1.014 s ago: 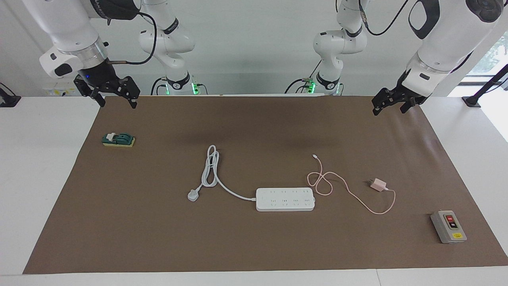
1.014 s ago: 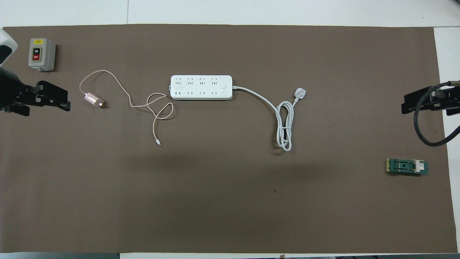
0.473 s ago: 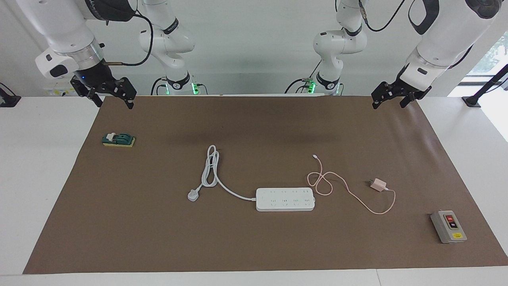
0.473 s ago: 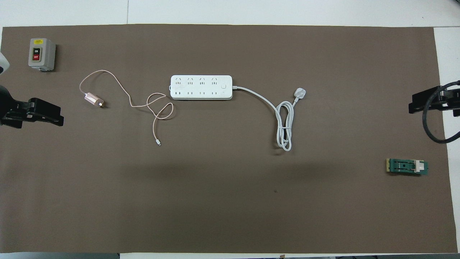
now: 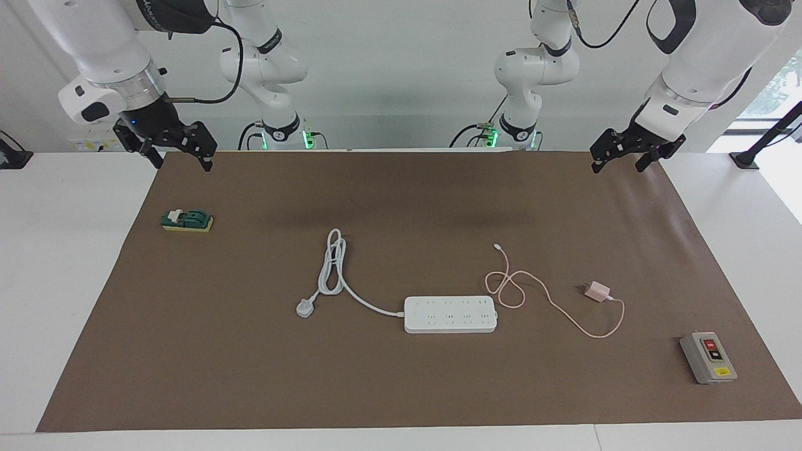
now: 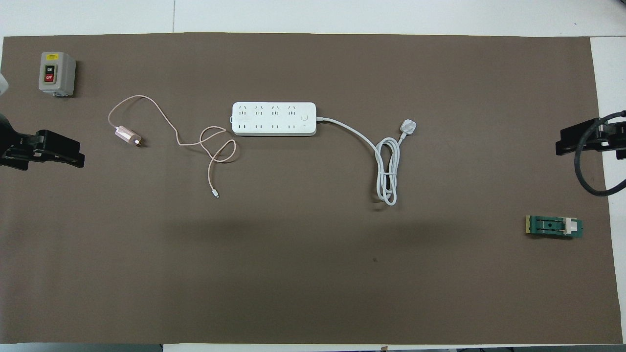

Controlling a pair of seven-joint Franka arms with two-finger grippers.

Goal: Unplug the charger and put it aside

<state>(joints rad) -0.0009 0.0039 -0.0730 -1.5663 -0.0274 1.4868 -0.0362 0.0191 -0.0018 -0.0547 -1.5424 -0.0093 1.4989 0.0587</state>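
The pale pink charger adapter (image 5: 597,291) lies on its side on the brown mat, apart from the white power strip (image 5: 450,314), toward the left arm's end. Its thin pink cable (image 5: 551,301) loops past the strip's end to a small white connector (image 5: 496,247). In the overhead view the adapter (image 6: 128,136) lies beside the strip (image 6: 274,119), with no plug in the sockets. My left gripper (image 5: 618,164) is open and empty, raised over the mat's corner near its base. My right gripper (image 5: 182,163) is open and empty over the other near corner.
A grey box with red and black buttons (image 5: 708,357) stands at the left arm's end, farther from the robots than the charger. A green part on a yellow pad (image 5: 187,220) lies at the right arm's end. The strip's thick white cord and plug (image 5: 305,307) lie coiled beside it.
Both grippers have stayed at the same height and shifted only slightly. The charger, cable and strip have not moved.
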